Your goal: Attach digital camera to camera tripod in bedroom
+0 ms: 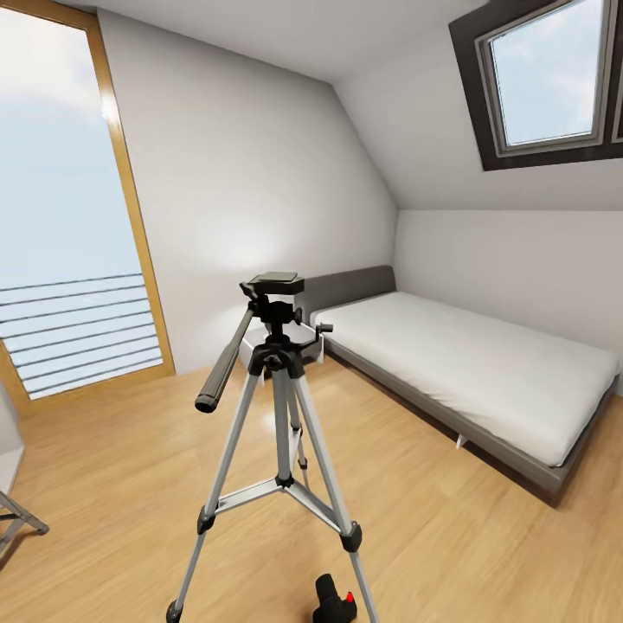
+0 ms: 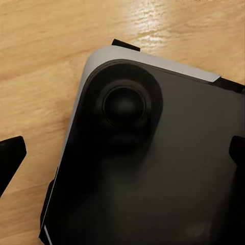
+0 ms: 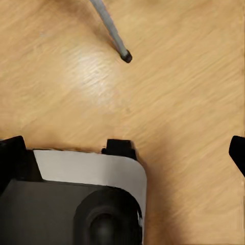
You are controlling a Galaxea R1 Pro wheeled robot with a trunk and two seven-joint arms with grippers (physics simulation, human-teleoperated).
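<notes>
Bedroom with wood floor (image 1: 450,528), bed (image 1: 467,363) and tripod (image 1: 277,415) standing ahead.
Its head plate was bare; the camera (image 1: 333,599) lay on the floor by a tripod foot, so pickup and mounting both remained. Both grippers hung over the robot's base (image 2: 153,168), well short of the camera; only dark finger edges showed, seemingly spread, though I could not tell for sure.
</notes>
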